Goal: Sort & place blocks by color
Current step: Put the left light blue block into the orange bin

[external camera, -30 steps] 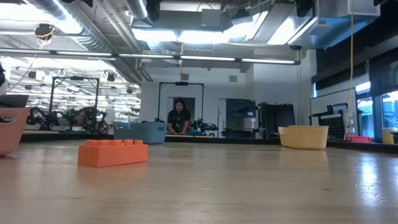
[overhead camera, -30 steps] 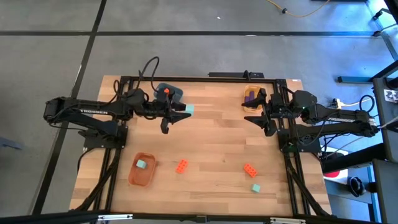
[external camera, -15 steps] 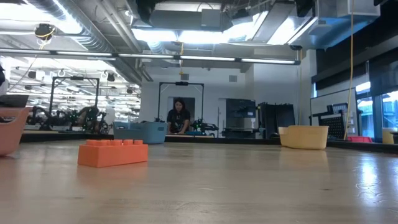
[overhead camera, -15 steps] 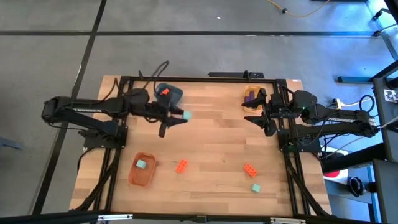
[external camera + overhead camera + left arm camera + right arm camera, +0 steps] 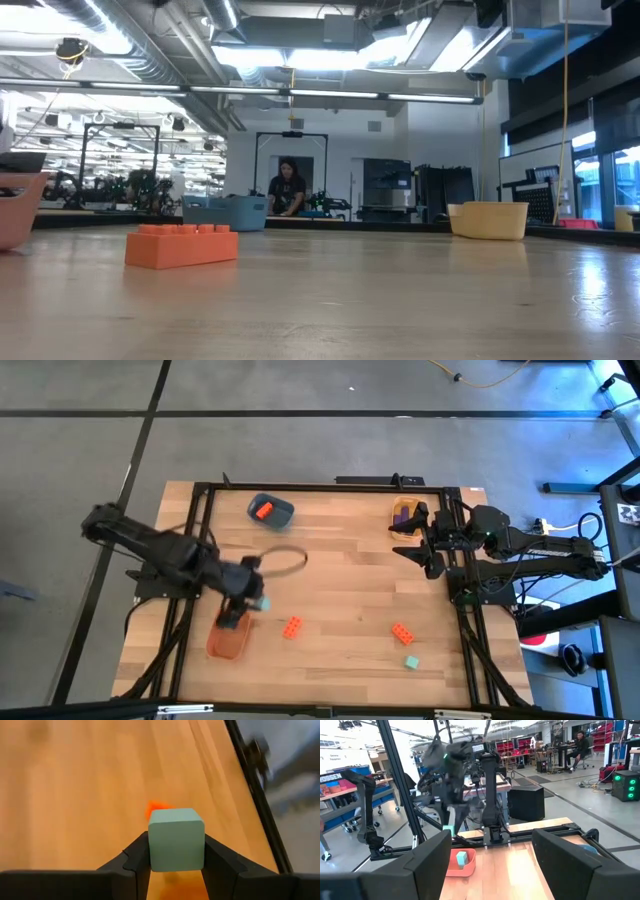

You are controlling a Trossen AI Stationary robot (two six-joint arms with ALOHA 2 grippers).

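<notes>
My left gripper (image 5: 252, 603) is shut on a teal-mint block (image 5: 176, 839) and hovers by the far right rim of the orange bowl (image 5: 226, 642). A second teal block (image 5: 462, 857) lies in that bowl. The dark blue bowl (image 5: 271, 510) holds an orange-red block (image 5: 263, 511). Purple blocks (image 5: 402, 515) lie in the yellow bowl (image 5: 403, 532). Two orange-red blocks (image 5: 292, 627) (image 5: 402, 632) and a teal one (image 5: 410, 662) lie flat on the table. My right gripper (image 5: 425, 550) waits open beside the yellow bowl. My left gripper pinches the teal-mint block between its two fingers, one finger (image 5: 137, 857) on each of two opposite side faces (image 5: 153, 845). The block sits at the fingertips and is lifted clear of the table.
The black frame rails (image 5: 190, 550) run along the table's left, right and far sides. Bare wood lies in the middle of the table (image 5: 345, 575). In the low view an orange-red block (image 5: 182, 245) stands close, and a person (image 5: 287, 188) is far behind.
My left arm has swung from beside the dark blue bowl toward the near edge, carrying the teal-mint block with it, and now hangs by the orange bowl. Its fingers have stayed shut on the block.
</notes>
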